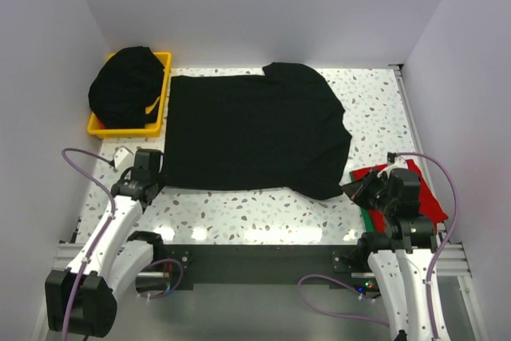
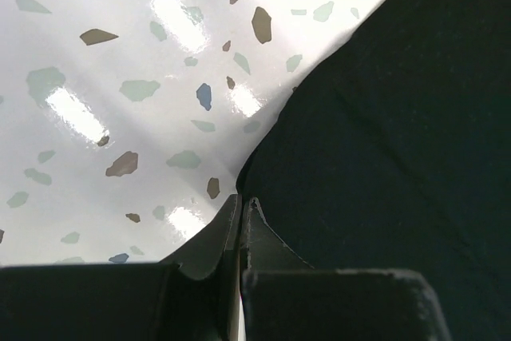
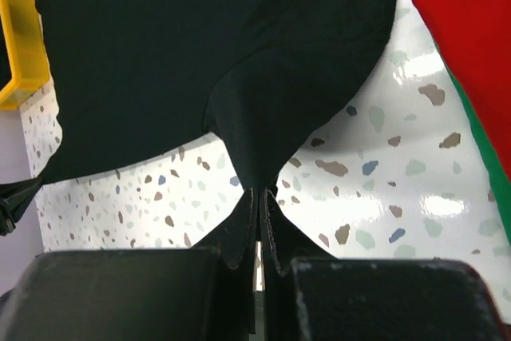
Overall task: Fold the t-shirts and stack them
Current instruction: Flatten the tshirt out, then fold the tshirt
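Nearest to me, my left hand (image 2: 241, 215) is pinched shut on the near left corner of the black t-shirt (image 1: 255, 129), the hem running straight into the tips. My right hand (image 3: 259, 197) is clamped on the near right corner, where the cloth rises in a taut peak into the jaws. I hold both near corners, I judge, so the near edge can lift evenly and fold away from me. The shirt lies spread flat across the middle of the speckled desk (image 1: 263, 209), fairly smooth. Beside my right hand a folded red t-shirt (image 1: 427, 197) rests at the desk's right edge, probably the start of the stack. Farther off, at the left, a heap of black t-shirts (image 1: 126, 89) fills the yellow bin (image 1: 164, 93).
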Tool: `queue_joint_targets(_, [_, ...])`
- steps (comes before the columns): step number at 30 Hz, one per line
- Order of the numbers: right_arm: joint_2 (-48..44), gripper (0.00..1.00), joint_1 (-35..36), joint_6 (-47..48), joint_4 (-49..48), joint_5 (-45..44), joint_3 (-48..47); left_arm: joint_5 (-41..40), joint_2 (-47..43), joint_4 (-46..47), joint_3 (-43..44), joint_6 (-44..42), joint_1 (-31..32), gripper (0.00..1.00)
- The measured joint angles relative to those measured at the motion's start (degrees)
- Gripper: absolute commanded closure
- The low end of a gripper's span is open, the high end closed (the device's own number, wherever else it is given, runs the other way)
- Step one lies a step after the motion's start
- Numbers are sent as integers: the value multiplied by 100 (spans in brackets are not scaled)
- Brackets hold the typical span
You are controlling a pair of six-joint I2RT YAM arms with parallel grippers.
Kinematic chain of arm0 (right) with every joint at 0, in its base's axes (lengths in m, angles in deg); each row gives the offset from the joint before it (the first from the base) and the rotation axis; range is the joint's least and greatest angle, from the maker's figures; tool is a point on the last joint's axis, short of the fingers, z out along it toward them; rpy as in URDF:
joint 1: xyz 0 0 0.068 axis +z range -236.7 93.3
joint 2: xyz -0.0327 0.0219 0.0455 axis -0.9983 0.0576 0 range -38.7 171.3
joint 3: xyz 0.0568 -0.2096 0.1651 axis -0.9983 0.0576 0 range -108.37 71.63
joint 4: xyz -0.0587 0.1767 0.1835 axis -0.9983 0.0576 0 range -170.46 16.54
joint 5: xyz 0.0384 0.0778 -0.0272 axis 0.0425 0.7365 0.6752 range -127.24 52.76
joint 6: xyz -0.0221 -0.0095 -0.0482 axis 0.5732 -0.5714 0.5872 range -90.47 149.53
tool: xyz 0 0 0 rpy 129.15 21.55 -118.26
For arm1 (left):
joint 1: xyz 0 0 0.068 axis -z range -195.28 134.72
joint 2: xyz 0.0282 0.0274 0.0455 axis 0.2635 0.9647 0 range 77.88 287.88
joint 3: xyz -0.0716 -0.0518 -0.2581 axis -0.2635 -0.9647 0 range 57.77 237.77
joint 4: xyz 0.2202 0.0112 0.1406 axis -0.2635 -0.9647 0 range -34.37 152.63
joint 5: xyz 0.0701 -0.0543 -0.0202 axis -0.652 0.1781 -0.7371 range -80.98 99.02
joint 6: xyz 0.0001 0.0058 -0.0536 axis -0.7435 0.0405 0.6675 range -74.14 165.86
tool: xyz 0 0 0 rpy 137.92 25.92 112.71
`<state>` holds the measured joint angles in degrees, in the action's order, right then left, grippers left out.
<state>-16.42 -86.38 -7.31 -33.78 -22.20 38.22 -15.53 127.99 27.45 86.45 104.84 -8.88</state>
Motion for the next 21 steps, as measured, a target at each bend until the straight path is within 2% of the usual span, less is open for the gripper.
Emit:
queue_joint_targets(4, [-46, 100, 0, 0, 260, -61, -118, 17, -188, 33, -11, -17, 0, 100])
queue_joint_targets(7, [308, 100, 0, -2, 94, -59, -164, 94, 103, 210, 57, -107, 0, 100])
queue_joint_targets(10, [1182, 100, 0, -4, -330, -52, -271, 142, 927, 409, 417, -168, 0, 100])
queue_joint_targets(14, [2636, 100, 0, -24, -1064, -46, -616, 210, 2332, 507, 1327, -260, 0, 100])
queue_joint_targets(21, [4719, 100, 0, -105, -2164, -39, -1735, 291, 4052, 516, 2959, -398, -11, 100])
